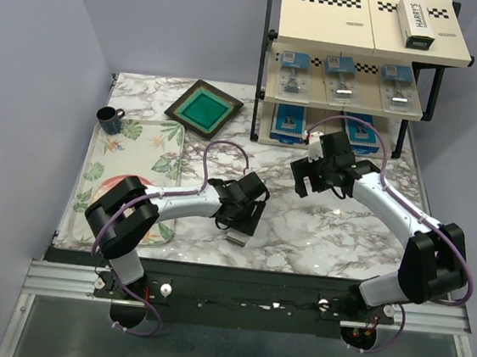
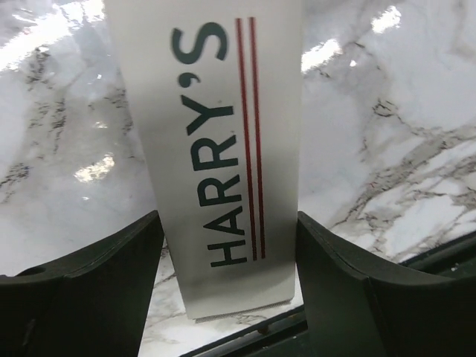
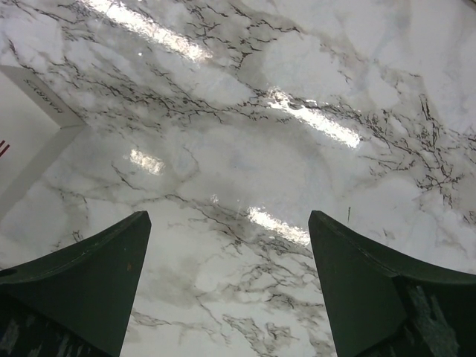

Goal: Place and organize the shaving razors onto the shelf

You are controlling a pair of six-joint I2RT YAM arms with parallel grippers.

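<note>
Surface: white marble table (image 1: pixel 335 231) with grey veins, lilac walls around it.
Shelf: one three-tier shelf (image 1: pixel 323 21) stands at the far right of the table.
White boxes: two. The first white box (image 1: pixel 419 23) lies on the top tier, toward its right. The second white box (image 2: pixel 223 149) lies flat on the table near the front, left of centre.
Blister packs: three in a row on the middle tier, namely the left blister pack (image 1: pixel 294 69), middle blister pack (image 1: pixel 342 74) and right blister pack (image 1: pixel 396 82).
Blue boxes: two side by side on the bottom tier, the left blue box (image 1: pixel 288 124) and right blue box (image 1: pixel 359 131).
Other things: one floral tray (image 1: pixel 129 167), one dark mug (image 1: pixel 108 116) at its far left corner, one dark frame (image 1: pixel 203 108) with a green centre.
Left gripper (image 2: pixel 228 219): fingers spread only as wide as the second white box, one against each long side.
Right gripper (image 3: pixel 227 216): fingers wide apart, holding nothing, over bare marble in front of the shelf.
</note>
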